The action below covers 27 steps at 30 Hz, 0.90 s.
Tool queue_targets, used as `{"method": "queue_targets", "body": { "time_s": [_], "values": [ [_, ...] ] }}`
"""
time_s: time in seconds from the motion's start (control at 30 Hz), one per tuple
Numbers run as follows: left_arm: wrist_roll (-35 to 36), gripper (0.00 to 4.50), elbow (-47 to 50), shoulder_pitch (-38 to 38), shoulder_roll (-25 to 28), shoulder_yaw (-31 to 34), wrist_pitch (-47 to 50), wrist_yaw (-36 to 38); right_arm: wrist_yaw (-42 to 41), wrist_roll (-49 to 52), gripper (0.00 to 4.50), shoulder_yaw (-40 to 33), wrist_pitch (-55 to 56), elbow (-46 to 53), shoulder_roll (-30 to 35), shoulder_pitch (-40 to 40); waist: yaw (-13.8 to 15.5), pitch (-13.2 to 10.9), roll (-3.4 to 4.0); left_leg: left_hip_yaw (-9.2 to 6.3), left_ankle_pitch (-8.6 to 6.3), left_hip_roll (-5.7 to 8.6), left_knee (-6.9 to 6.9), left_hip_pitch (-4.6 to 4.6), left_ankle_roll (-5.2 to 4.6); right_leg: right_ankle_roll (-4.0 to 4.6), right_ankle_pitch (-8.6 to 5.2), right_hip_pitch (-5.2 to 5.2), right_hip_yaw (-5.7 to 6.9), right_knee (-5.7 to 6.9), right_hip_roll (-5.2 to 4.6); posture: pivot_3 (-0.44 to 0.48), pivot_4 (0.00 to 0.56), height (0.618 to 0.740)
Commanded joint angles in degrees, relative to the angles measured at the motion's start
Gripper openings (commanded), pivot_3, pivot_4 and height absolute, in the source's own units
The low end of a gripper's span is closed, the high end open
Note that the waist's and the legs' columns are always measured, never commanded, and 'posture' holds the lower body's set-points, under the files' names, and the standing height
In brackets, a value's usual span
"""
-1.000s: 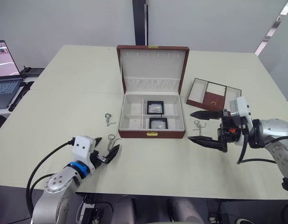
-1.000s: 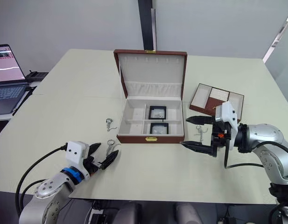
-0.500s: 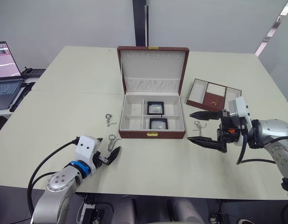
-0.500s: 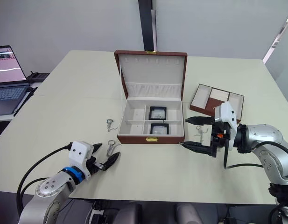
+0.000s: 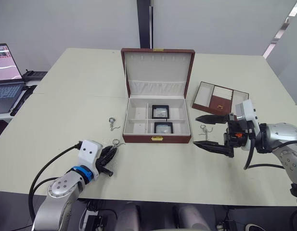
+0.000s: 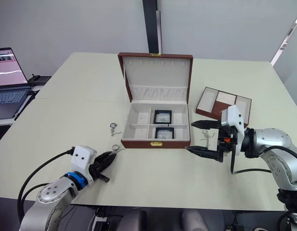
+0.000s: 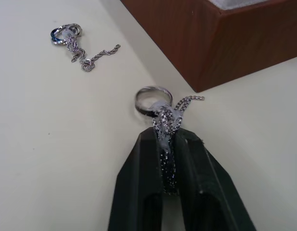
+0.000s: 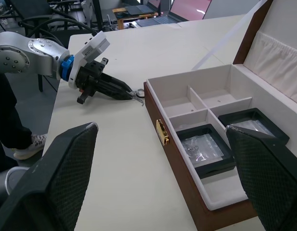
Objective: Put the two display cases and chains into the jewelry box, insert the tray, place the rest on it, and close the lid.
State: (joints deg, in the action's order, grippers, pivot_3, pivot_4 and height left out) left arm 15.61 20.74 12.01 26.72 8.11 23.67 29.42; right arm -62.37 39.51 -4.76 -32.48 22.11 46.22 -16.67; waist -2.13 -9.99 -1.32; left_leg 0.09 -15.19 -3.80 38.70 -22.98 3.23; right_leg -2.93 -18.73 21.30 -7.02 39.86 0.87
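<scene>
The brown jewelry box stands open mid-table with its lid upright. Two black display cases lie in its right compartments. My left gripper is shut on a silver chain with a ring, resting on the table by the box's front left corner. A second chain lies further left of the box. My right gripper stands open to the right of the box, with a third chain on the table between its fingers. The brown tray sits behind it.
A laptop sits on a side desk beyond the table's left edge. The table's front edge runs close under both arms. The upright lid stands behind the box's compartments.
My left gripper has closed on the chain with the ring, which lay between its open fingers before. The right arm has not moved.
</scene>
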Motion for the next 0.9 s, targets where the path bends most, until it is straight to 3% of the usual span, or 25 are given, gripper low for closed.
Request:
{"method": "queue_targets", "body": {
  "time_s": [0.03, 0.43, 0.7, 0.9],
  "values": [
    [-0.57, 0.01, -2.75, 1.22, -0.18, -1.14, -0.59, 0.63, -0.48, 0.70, 4.50, -0.78, 0.34, 1.41, 0.40, -0.67, 0.00, 0.00, 0.01, 0.00, 0.00, 0.00, 0.00, 0.01, 0.00, 0.00, 0.00, 0.00, -0.01, 0.00, 0.00, 0.000, 0.150, 0.740],
    [5.24, 0.01, -0.36, -3.14, 3.24, 4.49, 0.79, 3.20, -0.06, 1.09, 4.50, -1.48, 0.70, 1.77, -0.25, -1.09, -0.17, -0.08, -0.07, -0.01, 0.00, -0.01, -0.01, 0.00, 0.00, -0.01, -0.01, 0.02, -0.01, 0.01, 0.01, 0.000, 0.150, 0.740],
    [13.06, 0.01, 5.31, -15.64, 6.10, 7.24, 9.15, 2.68, 3.66, 2.14, 4.50, -2.02, -0.21, 1.89, -2.59, -2.64, -0.05, -0.23, -0.27, -0.03, -0.01, -0.01, -0.01, -0.07, 0.02, -0.02, -0.01, 0.05, 0.04, -0.03, 0.00, 0.000, 0.150, 0.740],
    [12.80, 0.01, 6.43, -22.65, 4.82, 3.05, 11.77, 0.06, 5.82, 1.53, 4.50, -2.42, 0.30, 0.81, -3.53, -3.24, 0.13, -0.24, -0.27, -0.03, -0.01, -0.01, -0.02, -0.07, 0.02, -0.03, -0.01, 0.06, 0.01, -0.07, 0.01, 0.000, 0.150, 0.740]
  ]
}}
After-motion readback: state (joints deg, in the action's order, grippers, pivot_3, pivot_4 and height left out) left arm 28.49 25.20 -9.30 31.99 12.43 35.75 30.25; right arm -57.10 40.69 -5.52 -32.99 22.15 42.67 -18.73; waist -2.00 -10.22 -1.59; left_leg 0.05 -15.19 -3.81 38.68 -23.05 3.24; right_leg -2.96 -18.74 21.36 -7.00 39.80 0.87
